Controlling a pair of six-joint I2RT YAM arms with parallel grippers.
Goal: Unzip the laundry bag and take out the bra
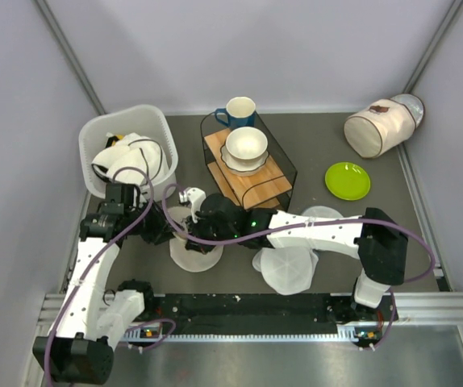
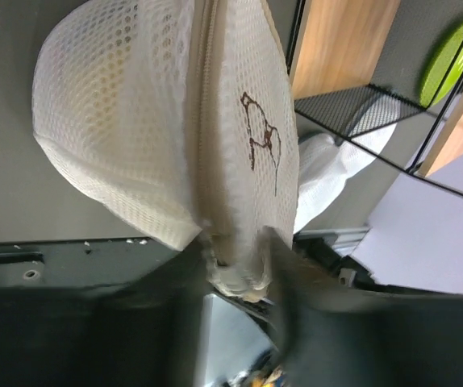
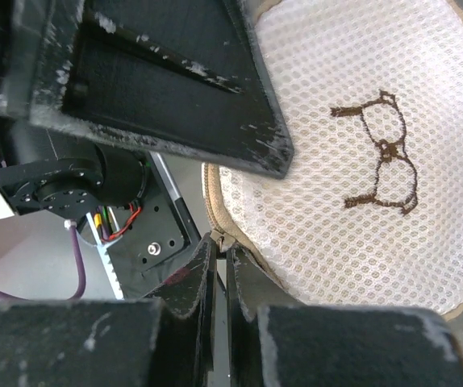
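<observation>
— Grey matting between pale walls; where do the grippers meet on it?
— Left of centre, just in front of the wire rack point(image 1: 273, 184). The right gripper point(image 3: 221, 246) has its fingers pressed together on a small beige zip tab point(image 3: 218, 236) at the rim of the laundry bag point(image 3: 336, 201). The left gripper point(image 2: 238, 270) is blurred and about a quarter spread, with a finger against each side of the bag's rim fold, so the rim is pinched.
— How does the bag sit?
— It is up on edge between them. From the left wrist, the zip seam runs straight away from the fingers, with a bulging face on either side. From above, the bag hangs as a pale disc toward the near edge, below both wrists.
— What is around it?
— The rack stands close behind, with a white bowl point(image 1: 246, 145) on its wooden shelf and a blue mug point(image 1: 238, 111) at its far end. A white perforated basket point(image 1: 131, 149) sits far left. Whiter translucent discs point(image 1: 288, 272) lie under the right forearm, near the bag but apart from it. A lime-green plate point(image 1: 348, 181) and a brown-trimmed cylinder bag point(image 1: 381, 127) are well apart at the right. The right arm reaches across and covers part of the bag from above.
— And its look?
— It is cream honeycomb mesh with beige zip tape round the rim. Brown stitched spectacles sit on the face turned to the right wrist. What is inside cannot be made out.
</observation>
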